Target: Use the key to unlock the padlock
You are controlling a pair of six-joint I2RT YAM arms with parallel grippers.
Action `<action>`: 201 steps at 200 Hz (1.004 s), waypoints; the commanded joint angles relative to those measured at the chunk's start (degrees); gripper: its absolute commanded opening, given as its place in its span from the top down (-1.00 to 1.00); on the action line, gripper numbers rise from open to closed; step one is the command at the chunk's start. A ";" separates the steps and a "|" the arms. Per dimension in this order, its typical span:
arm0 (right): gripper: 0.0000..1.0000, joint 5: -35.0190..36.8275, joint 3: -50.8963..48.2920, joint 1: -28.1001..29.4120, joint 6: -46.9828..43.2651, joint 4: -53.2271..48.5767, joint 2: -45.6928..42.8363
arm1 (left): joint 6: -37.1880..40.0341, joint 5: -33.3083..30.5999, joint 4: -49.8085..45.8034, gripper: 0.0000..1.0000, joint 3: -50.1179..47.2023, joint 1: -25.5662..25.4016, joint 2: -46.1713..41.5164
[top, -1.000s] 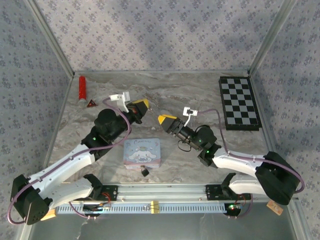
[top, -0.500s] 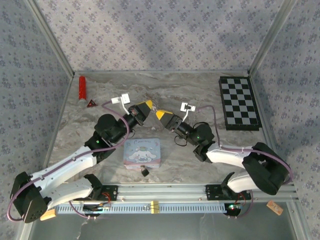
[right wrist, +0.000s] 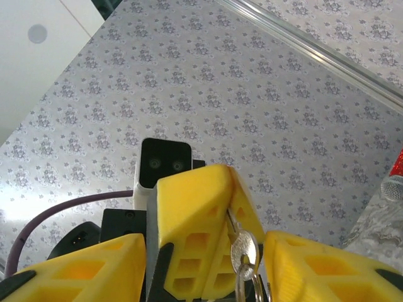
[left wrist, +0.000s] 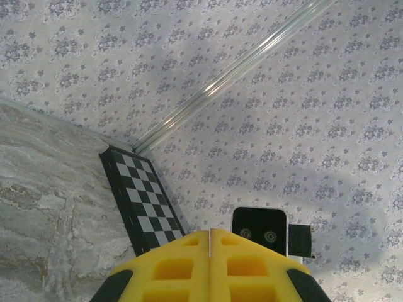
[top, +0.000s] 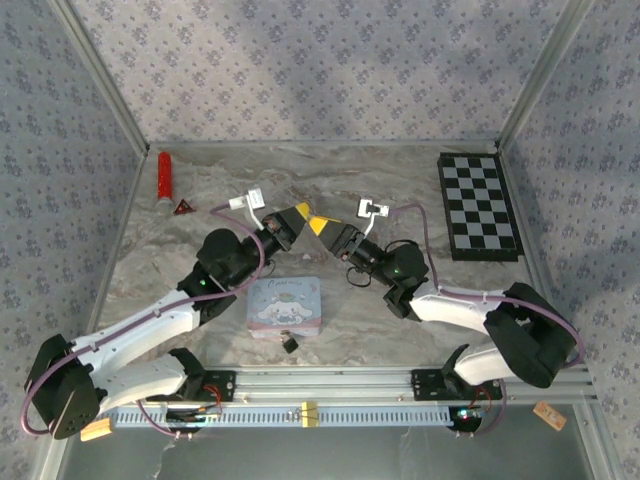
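Both arms meet tip to tip: left gripper (top: 296,213) pinches what looks like the key (right wrist: 242,249), right gripper (top: 322,226) spread wide around it; padlock (top: 290,343) lies just beside the tin (top: 284,303).

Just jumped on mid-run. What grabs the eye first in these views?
In the middle of the overhead view the two yellow-fingered grippers meet tip to tip. The left gripper is shut on the key, and the right gripper stands open around it. The padlock lies unattended by the near edge of the pastel tin.
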 commanded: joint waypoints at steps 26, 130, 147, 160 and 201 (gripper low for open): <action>0.19 -1.07 1.74 -1.00 1.73 2.69 0.79 | -0.87 0.45 3.13 1.00 -0.36 -0.53 -0.97; 0.53 -1.91 2.97 -1.35 3.82 2.61 2.67 | -0.69 -0.17 2.67 1.00 -0.09 -0.53 -0.88; 0.56 -1.87 2.97 -1.39 4.08 2.70 2.89 | -0.69 -0.16 2.76 1.00 0.04 -0.56 -0.71; 0.59 -2.13 3.06 -1.44 4.14 2.65 2.83 | -0.53 -0.04 2.84 1.00 0.04 -0.52 -0.62; 0.41 -1.43 2.13 -1.44 4.51 2.64 2.91 | -0.17 -1.00 2.57 1.00 -0.40 -0.58 -1.06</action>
